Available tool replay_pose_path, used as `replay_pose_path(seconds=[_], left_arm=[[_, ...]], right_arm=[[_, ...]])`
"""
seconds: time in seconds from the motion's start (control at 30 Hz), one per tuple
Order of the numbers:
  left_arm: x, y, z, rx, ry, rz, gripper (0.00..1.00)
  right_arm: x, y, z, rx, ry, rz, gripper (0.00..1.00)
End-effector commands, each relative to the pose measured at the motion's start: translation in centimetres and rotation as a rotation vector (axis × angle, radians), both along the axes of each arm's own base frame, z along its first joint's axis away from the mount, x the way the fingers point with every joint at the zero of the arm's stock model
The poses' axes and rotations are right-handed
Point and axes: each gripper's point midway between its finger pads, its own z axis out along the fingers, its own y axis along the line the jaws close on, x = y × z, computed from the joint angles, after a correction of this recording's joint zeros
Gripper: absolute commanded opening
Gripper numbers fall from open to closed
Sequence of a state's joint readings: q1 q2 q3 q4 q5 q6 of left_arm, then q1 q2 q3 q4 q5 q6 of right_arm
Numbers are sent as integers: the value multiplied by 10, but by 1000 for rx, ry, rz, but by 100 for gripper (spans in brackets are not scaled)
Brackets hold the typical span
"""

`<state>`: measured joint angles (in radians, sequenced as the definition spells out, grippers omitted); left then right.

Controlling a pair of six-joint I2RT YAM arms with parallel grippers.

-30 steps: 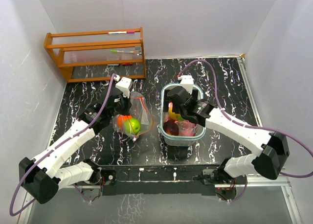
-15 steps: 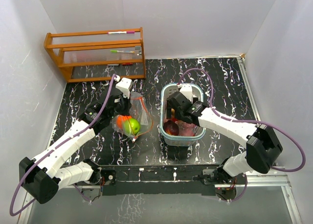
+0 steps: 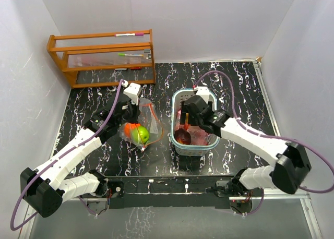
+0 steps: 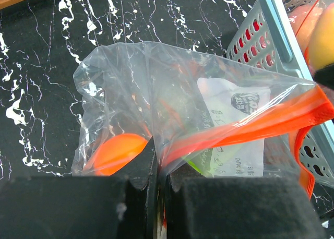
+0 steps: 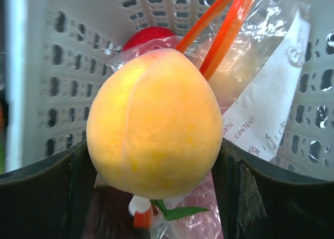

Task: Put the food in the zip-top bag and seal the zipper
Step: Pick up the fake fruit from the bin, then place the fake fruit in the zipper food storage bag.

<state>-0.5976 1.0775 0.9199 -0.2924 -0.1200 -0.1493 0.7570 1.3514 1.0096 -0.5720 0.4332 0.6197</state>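
One yellow-pink fruit (image 5: pixel 154 124) in right tool (image 5: pixel 154 163)

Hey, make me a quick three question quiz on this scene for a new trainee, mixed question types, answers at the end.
1. True or false: the right end effector holds a dark purple fruit.
2. What does the left end effector grip? A a towel, B the zip-top bag, C a bottle.
3. Fill in: next to the orange fruit inside the bag lies a ____ one.

Key: 1 false, it holds the yellow-pink fruit; 2 B; 3 green, the green fruit.
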Motion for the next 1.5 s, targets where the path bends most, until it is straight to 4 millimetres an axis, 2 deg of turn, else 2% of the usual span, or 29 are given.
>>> replay_pose_path(seconds=[0.0,0.07,0.23,0.33,0.6,0.7,0.93,1.03,1.17,1.37,1.47], left_arm=[[1,3,6,-5,-19,7,0],[1,3,6,-7,-19,7,0],[2,1,5,-8,-14,4,0],[3,0,4,-11,-9,2,0],[3,1,4,-10,-8,6,0],[3,2,6,-14,-13,8,0],[2,2,9,-22,-19,5,0],[-1,-3,16,-55,-16,-12,0],[-10,-12,26,-124,-10,-48,0],[-28,-31,39,-250,26,-125,0],[-36,-38,47,-307,39,-156,0]], right_arm=[[3,14,86,163,-181,93,76],[-7,19,111,217,-229,168,76],[-43,52,179,436,-375,458,76],[-65,79,202,541,-424,598,75],[-98,169,179,477,-361,789,78],[-93,185,168,463,-336,792,78],[-67,187,139,372,-311,675,82],[-49,185,126,315,-299,598,83],[-33,185,117,272,-295,530,83],[-17,161,108,154,-276,379,82],[-14,139,107,101,-262,289,83]])
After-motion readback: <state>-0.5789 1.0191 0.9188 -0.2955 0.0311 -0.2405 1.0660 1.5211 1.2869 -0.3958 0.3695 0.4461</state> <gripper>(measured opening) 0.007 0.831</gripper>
